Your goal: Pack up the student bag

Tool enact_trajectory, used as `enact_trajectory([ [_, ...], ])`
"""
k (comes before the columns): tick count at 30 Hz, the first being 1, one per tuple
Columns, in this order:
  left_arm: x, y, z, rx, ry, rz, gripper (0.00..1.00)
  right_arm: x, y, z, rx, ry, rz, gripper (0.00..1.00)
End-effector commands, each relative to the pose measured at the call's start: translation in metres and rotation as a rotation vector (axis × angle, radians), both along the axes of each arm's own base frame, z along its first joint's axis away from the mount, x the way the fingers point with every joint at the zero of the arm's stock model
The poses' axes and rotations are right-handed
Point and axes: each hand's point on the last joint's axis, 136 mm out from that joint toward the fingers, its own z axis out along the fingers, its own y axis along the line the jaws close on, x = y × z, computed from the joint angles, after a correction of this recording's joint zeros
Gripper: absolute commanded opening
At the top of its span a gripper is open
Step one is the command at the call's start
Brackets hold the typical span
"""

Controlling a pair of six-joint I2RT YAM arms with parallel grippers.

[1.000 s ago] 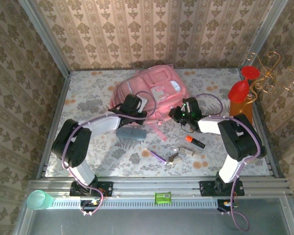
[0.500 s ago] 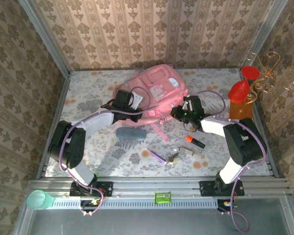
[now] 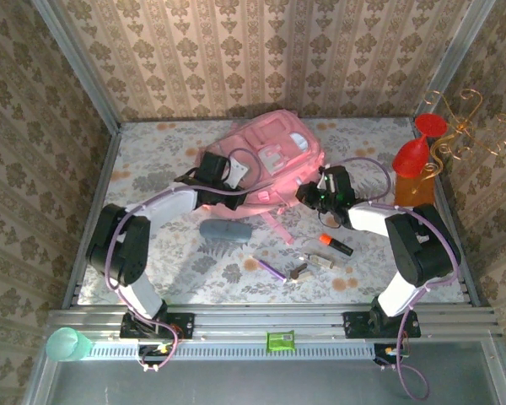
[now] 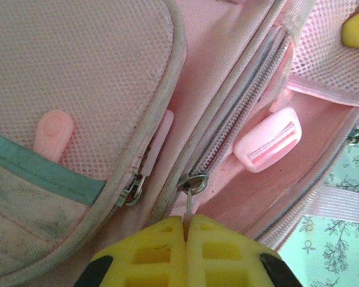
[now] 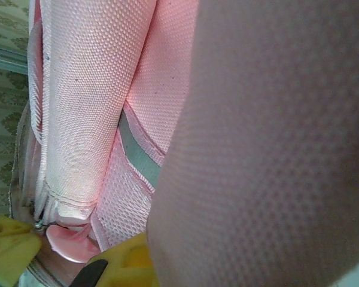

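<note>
Student bag (image 3: 274,156): lies flat toward the middle of the tabletop's (image 3: 152,169) far edge, front pockets facing up. Meets the left tool (image 3: 222,169) on its left side and the right tool (image 3: 317,196) at its near right corner, both against the pink fabric. From the left wrist: left tool (image 4: 185,226) pressed together, yellow fingertips pinching the thin metal zipper pull (image 4: 189,203) that hangs from a slider (image 4: 193,182) on the grey zip track. Just right of that, a pale pink rubber tab (image 4: 267,139) resting on pink fabric beyond the zip; to the left, a mesh pocket (image 4: 78,78) with teal trim along its lower part. From the right wrist: right tool (image 5: 63,257) low at the bottom left, yellow fingers (image 5: 6,251) apart with a pink tab (image 5: 66,239) between them. Cannot tell whether clamped on that tab or merely around it; blurred pink fabric covers much of the frame. Just off the bag's near side, not touching it: grey pencil case (image 3: 226,229). Closer to the tabletop's near edge: purple pen (image 3: 271,268), and to its right an orange-and-black marker (image 3: 335,245). At the right edge toward the far corner: red glass (image 3: 411,158).
</note>
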Motion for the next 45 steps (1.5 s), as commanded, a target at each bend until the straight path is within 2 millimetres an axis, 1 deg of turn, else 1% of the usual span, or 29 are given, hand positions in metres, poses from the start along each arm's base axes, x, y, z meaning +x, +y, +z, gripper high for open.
enact_trajectory([
  [1, 0.003, 0.043, -0.041, 0.201, 0.071, 0.118, 0.0, 0.024, -0.053, 0.001, -0.079, -0.045, -0.196, 0.0],
  [2, 0.003, 0.038, -0.039, 0.175, 0.076, 0.115, 0.0, 0.023, -0.053, -0.003, -0.088, -0.031, -0.187, 0.0],
  [3, 0.002, 0.033, -0.036, 0.149, 0.075, 0.111, 0.0, 0.021, -0.053, -0.007, -0.1, -0.019, -0.179, 0.03],
  [5, 0.001, 0.024, -0.025, 0.096, 0.052, 0.105, 0.0, 0.015, -0.056, -0.019, -0.138, 0.028, -0.169, 0.21],
  [6, 0.001, 0.021, -0.018, 0.07, 0.036, 0.106, 0.0, 0.012, -0.058, -0.022, -0.161, 0.043, -0.167, 0.31],
  [7, 0.003, 0.019, -0.009, 0.043, 0.015, 0.112, 0.0, 0.009, -0.063, -0.025, -0.195, 0.059, -0.169, 0.38],
  [8, 0.003, 0.016, 0.0, 0.018, -0.004, 0.115, 0.0, 0.005, -0.068, -0.024, -0.231, 0.065, -0.172, 0.43],
  [10, 0.006, 0.013, 0.015, -0.016, -0.033, 0.118, 0.0, 0.001, -0.08, -0.014, -0.307, 0.062, -0.189, 0.5],
  [12, 0.006, 0.01, 0.026, -0.037, -0.053, 0.114, 0.0, -0.004, -0.088, 0.001, -0.359, 0.053, -0.195, 0.53],
  [14, 0.004, 0.005, 0.034, -0.06, -0.064, 0.108, 0.0, -0.008, -0.084, 0.021, -0.363, 0.018, -0.185, 0.55],
  [15, 0.003, 0.003, 0.037, -0.067, -0.069, 0.102, 0.0, -0.009, -0.078, 0.03, -0.359, -0.001, -0.174, 0.57],
  [16, 0.002, 0.001, 0.039, -0.072, -0.071, 0.099, 0.0, -0.012, -0.067, 0.038, -0.359, -0.023, -0.153, 0.59],
  [18, 0.0, -0.003, 0.041, -0.073, -0.074, 0.088, 0.0, -0.014, -0.043, 0.053, -0.338, -0.06, -0.112, 0.61],
  [20, -0.001, -0.006, 0.042, -0.071, -0.077, 0.08, 0.0, -0.011, -0.011, 0.062, -0.251, -0.075, -0.064, 0.63],
  [23, -0.004, -0.01, 0.042, -0.068, -0.079, 0.07, 0.0, 0.002, 0.022, 0.062, -0.139, -0.04, -0.032, 0.68],
  [26, -0.005, -0.012, 0.041, -0.061, -0.079, 0.067, 0.0, 0.018, 0.041, 0.051, -0.072, 0.011, -0.05, 0.7],
  [28, -0.007, -0.013, 0.04, -0.058, -0.082, 0.064, 0.0, 0.026, 0.046, 0.039, -0.065, 0.059, -0.077, 0.71],
  [31, -0.008, -0.015, 0.04, -0.054, -0.081, 0.062, 0.0, 0.034, 0.05, 0.019, -0.059, 0.11, -0.112, 0.71],
  [33, -0.01, -0.015, 0.039, -0.049, -0.084, 0.057, 0.0, 0.037, 0.055, 0.01, -0.059, 0.128, -0.124, 0.71],
  [36, -0.012, -0.014, 0.037, -0.031, -0.086, 0.053, 0.0, 0.044, 0.063, 0.004, -0.05, 0.123, -0.138, 0.67],
  [39, -0.014, -0.011, 0.031, 0.003, -0.085, 0.048, 0.0, 0.052, 0.062, 0.002, -0.072, 0.114, -0.169, 0.59],
  [40, -0.016, -0.008, 0.028, 0.019, -0.084, 0.047, 0.0, 0.054, 0.059, 0.001, -0.076, 0.108, -0.186, 0.54],
  [42, -0.017, -0.003, 0.022, 0.049, -0.081, 0.049, 0.0, 0.057, 0.055, 0.002, -0.092, 0.091, -0.214, 0.39],
  [44, -0.02, 0.003, 0.015, 0.087, -0.076, 0.052, 0.0, 0.06, 0.049, 0.004, -0.109, 0.069, -0.24, 0.2],
  [45, -0.02, 0.007, 0.012, 0.108, -0.076, 0.055, 0.0, 0.06, 0.046, 0.008, -0.118, 0.054, -0.253, 0.14],
])
